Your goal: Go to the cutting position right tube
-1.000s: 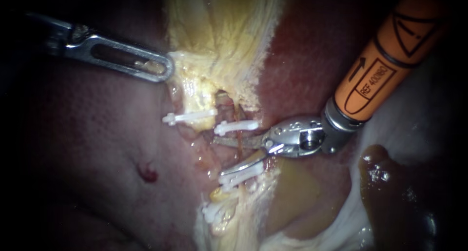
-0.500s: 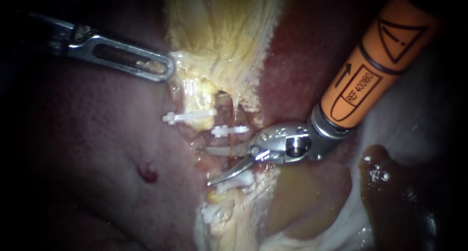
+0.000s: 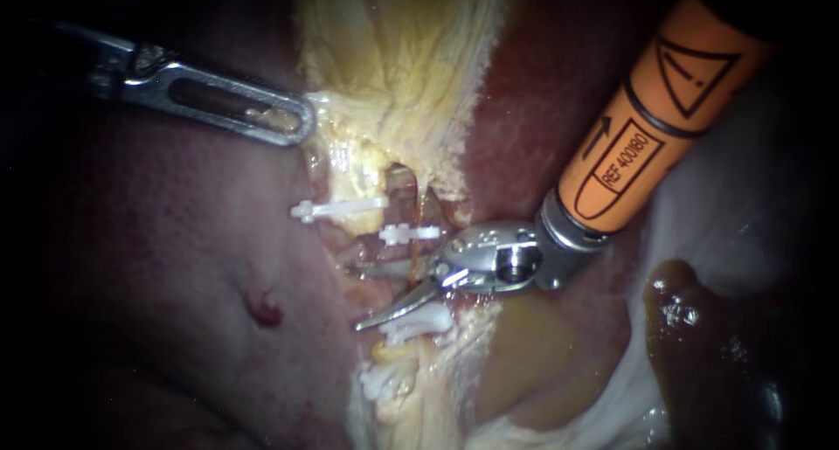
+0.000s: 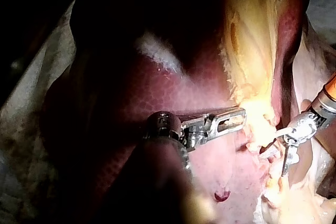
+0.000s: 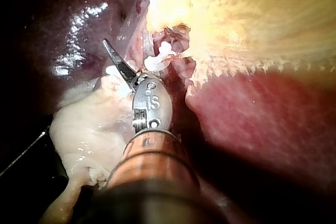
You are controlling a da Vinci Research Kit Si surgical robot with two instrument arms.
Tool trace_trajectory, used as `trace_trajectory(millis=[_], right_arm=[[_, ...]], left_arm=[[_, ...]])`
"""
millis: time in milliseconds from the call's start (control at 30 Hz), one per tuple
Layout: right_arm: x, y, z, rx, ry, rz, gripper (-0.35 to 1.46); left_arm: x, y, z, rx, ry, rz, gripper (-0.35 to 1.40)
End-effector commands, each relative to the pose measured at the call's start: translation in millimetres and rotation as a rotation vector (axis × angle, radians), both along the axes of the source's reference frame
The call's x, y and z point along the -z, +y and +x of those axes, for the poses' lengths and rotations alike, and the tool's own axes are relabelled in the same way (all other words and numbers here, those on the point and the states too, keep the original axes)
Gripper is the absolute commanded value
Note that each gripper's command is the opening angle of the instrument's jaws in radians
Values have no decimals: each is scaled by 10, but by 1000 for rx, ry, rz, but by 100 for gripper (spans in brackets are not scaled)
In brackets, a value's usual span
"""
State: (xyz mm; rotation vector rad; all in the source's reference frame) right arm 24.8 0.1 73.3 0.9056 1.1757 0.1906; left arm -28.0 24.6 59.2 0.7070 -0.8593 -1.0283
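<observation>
In the endoscope view the right tube [image 3: 417, 216], thin and reddish, runs down between a white clip [image 3: 409, 234] and a lower white clip [image 3: 421, 321]. My right instrument [image 3: 354, 298], on an orange shaft, has two slim blades open, one on each side of that tube between the clips. A third clip [image 3: 338, 210] sits further left. My left instrument [image 3: 293, 122] has slotted jaws shut on the pale yellow edge of the gallbladder [image 3: 402, 57]. In the right wrist view one blade [image 5: 114, 56] shows beside a clip [image 5: 159, 59].
Dark red liver [image 3: 175, 284] fills the left side, with a small red spot [image 3: 265, 311]. More white clips [image 3: 382, 380] lie low on the yellow tissue. A brown lump [image 3: 690, 328] and white cloth [image 3: 743, 223] lie at the right.
My right instrument has slid leftward, and its open blades now reach further past the tube between the clips. The left instrument has held still.
</observation>
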Motion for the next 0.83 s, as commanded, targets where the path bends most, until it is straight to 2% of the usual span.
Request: trace_trajectory(millis=[33,300,833], right_arm=[[4,1,-2,0,5,3,139],[31,4,-2,-18,41,32,137],[31,4,-2,-19,41,32,137]], left_arm=[[0,0,1,0,0,0,-35],[0,0,1,-1,-1,0,-35],[0,0,1,-1,0,0,-35]])
